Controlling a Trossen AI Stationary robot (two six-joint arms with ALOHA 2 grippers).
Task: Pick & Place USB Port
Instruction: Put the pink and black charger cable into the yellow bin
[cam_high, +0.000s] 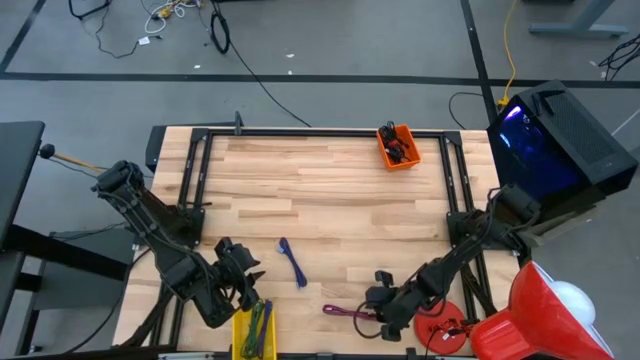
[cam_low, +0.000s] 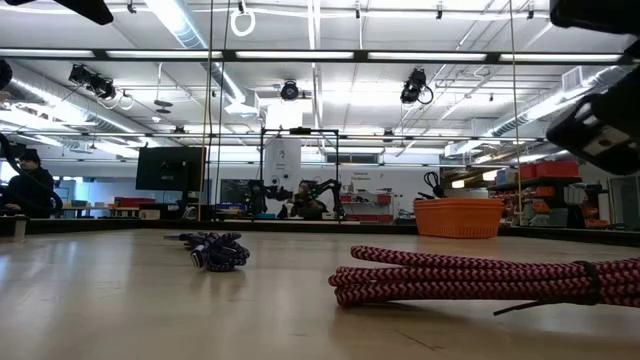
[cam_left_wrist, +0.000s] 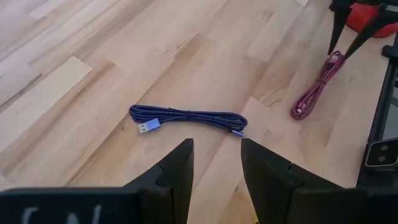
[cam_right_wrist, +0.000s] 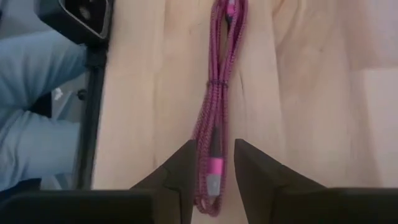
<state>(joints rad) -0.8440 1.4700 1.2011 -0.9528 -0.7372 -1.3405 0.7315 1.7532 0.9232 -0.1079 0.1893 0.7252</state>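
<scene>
A coiled blue USB cable (cam_high: 292, 262) lies flat on the wooden table, also seen in the left wrist view (cam_left_wrist: 186, 116) and the low view (cam_low: 215, 250). A bundled pink cable (cam_high: 345, 313) lies near the table's near edge (cam_low: 480, 280). My left gripper (cam_high: 245, 270) is open (cam_left_wrist: 216, 168) and hovers left of the blue cable, which lies just ahead of its fingers. My right gripper (cam_high: 385, 305) is open (cam_right_wrist: 214, 180), its fingers standing on either side of the pink cable's plug end (cam_right_wrist: 213, 168) without visibly touching it.
An orange bin (cam_high: 398, 146) holding dark parts sits near the far edge. A yellow bin (cam_high: 255, 330) with cables stands at the near edge under the left arm. A flat red disc (cam_high: 440, 328) is beside the right arm. A person's legs (cam_right_wrist: 31, 124) show past the table edge.
</scene>
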